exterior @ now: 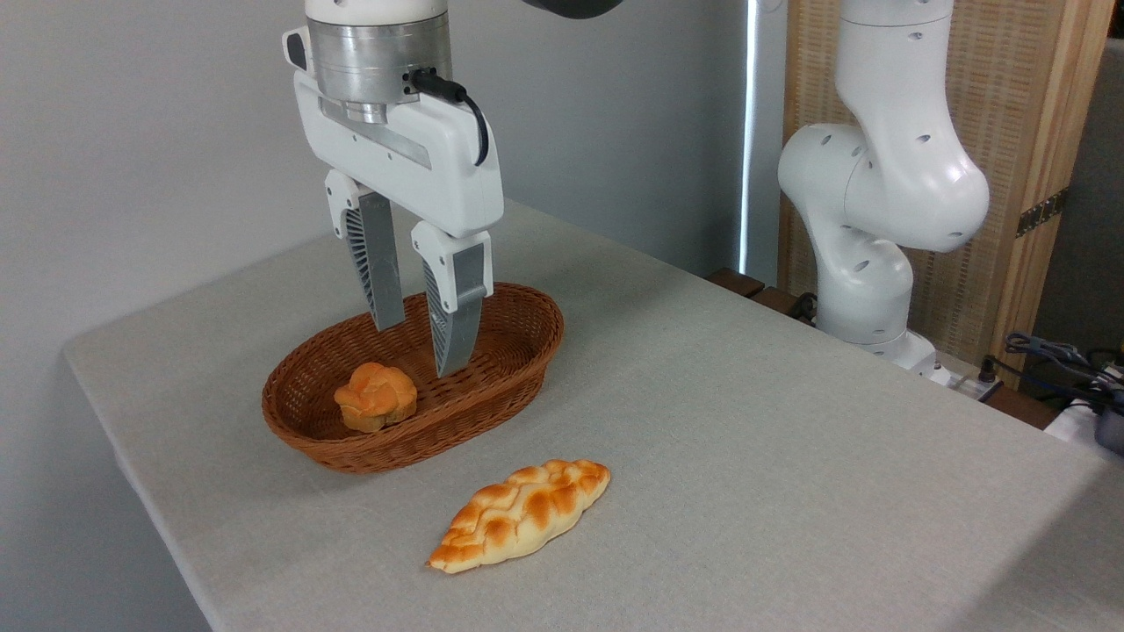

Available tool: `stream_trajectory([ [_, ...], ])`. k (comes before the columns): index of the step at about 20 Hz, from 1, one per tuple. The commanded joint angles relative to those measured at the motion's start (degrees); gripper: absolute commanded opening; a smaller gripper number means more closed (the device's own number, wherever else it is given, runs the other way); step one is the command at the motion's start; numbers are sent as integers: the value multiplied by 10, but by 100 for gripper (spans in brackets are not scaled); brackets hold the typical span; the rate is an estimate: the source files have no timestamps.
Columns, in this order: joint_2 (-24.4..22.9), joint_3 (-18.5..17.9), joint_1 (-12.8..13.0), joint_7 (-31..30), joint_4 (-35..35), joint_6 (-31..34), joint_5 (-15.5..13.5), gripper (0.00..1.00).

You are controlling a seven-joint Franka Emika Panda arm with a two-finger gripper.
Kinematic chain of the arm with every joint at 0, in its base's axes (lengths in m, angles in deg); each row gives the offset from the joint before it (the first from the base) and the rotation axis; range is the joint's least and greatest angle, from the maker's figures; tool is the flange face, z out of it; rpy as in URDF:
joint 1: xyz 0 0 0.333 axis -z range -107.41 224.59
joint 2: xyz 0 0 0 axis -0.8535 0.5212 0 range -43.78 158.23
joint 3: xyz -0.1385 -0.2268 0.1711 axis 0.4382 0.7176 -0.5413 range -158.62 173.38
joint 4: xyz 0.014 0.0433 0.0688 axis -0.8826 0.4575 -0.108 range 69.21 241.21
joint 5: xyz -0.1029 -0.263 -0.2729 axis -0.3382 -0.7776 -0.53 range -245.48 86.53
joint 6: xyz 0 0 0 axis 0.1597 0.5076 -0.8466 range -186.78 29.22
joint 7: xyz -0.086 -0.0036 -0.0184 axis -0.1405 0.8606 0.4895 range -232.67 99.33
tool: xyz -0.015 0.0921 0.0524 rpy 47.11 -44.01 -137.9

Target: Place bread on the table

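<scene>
The long braided golden-yellow bread (520,514) is laid flat on the grey-beige cloth table (746,456), near the front, just outside the oval brown wicker basket (518,373). A small round orange bun (376,397) is kept inside the basket. The white gripper (417,349) is held above the basket, fingers spread apart, with nothing pinched.

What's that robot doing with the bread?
Nothing is being held right now. The robot's hand hangs open and empty above the brown basket. The long braided bread already lies on the table, in front of the basket. A small round bun sits inside the basket.
</scene>
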Motion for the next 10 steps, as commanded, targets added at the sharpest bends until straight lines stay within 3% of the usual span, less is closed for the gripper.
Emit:
stream_trajectory([
  [1,-13,-2,-1,-1,5,39,8,100],
  [5,-14,-1,2,-7,5,54,33,100],
  [10,-13,1,2,-11,5,53,36,100],
])
